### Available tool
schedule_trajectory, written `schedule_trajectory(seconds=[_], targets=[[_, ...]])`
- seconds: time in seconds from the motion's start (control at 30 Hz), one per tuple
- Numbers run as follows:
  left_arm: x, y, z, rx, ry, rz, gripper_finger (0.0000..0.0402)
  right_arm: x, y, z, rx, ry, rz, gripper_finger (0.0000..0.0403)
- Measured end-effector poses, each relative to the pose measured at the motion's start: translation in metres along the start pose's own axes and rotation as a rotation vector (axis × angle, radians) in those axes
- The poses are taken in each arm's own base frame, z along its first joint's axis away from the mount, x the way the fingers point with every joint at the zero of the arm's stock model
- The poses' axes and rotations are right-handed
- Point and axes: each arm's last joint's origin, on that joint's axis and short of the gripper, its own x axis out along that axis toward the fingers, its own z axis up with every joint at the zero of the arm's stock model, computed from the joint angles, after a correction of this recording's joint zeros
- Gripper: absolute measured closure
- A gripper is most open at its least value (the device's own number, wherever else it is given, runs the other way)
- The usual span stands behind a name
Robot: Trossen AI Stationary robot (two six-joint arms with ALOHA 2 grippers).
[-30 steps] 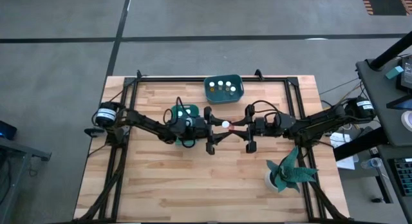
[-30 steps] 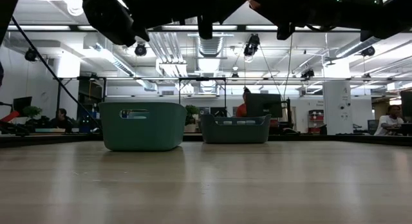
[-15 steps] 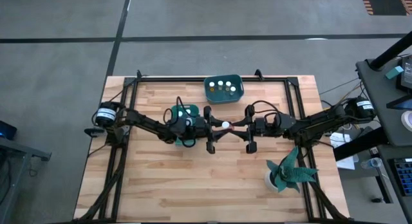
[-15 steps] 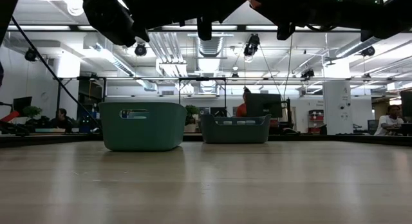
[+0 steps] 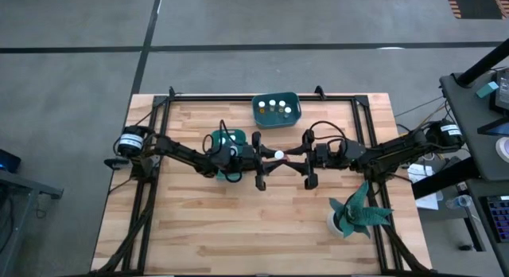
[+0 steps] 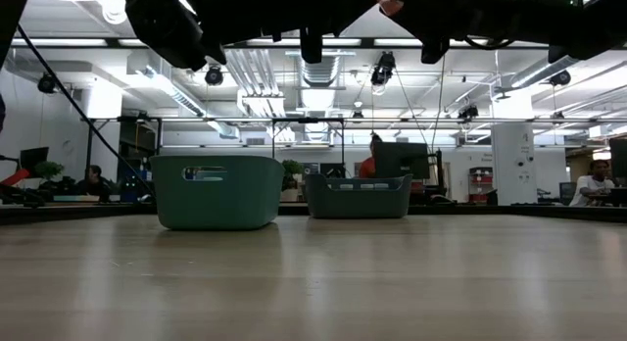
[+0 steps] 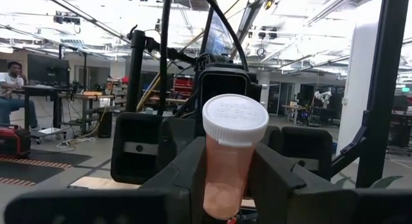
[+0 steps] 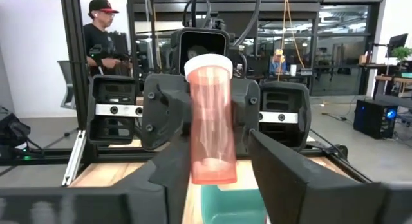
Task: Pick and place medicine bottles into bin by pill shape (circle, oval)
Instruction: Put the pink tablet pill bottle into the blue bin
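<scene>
Robotics laboratory in an open industrial hall: pale wooden plank surface [image 5: 238,221] on grey concrete floor [image 5: 238,22], exposed ceiling ducts [image 6: 245,67], seated people at monitor desks [image 6: 93,179].

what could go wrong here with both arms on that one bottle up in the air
1. The orange bottle sits between the left gripper and the right gripper, high above the table. If one lets go before the other grips firmly, the bottle likely drops.
2. It hangs over bare wood, beside the near teal bin rather than over it, so a dropped bottle could roll away.
3. The grippers face each other closely; a small misalignment may knock them together.
</scene>
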Motion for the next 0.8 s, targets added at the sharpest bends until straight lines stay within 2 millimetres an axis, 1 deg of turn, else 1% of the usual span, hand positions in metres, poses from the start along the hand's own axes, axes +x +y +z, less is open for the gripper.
schedule_trajectory(seconds=[0.17, 0.3, 0.4, 0.47, 0.53, 0.67, 0.73, 0.8], targets=[[-0.001, 0.0, 0.001, 0.002, 0.013, -0.005, 0.0323, -0.001, -0.001, 0.0, 0.017, 0.011, -0.012, 0.0213], [-0.005, 0.0, 0.001, 0.018, 0.123, 0.0, 0.0323, -0.004, -0.001, 0.0, 0.036, 0.065, -0.012, 0.0192], [-0.009, 0.0, 0.004, 0.036, 0.238, 0.007, 0.0323, -0.007, -0.001, 0.0, 0.064, 0.103, -0.013, 0.0189], [-0.012, 0.001, 0.0, 0.05, 0.328, 0.012, 0.0323, -0.009, -0.001, 0.008, 0.085, 0.08, -0.014, 0.0189], [-0.017, 0.002, -0.006, 0.064, 0.424, 0.016, 0.0323, -0.008, -0.001, 0.011, 0.088, 0.103, -0.015, 0.0188], [-0.021, 0.003, -0.001, 0.059, 0.501, 0.04, 0.0323, -0.002, -0.001, 0.014, 0.074, 0.215, -0.018, 0.0188], [-0.023, 0.003, -0.006, 0.069, 0.548, 0.061, 0.0323, 0.003, -0.001, 0.022, 0.058, 0.253, -0.017, 0.0188], [-0.025, 0.004, -0.01, 0.074, 0.573, 0.065, 0.0323, 0.008, 0.0, 0.026, 0.045, 0.319, -0.019, 0.0188]])
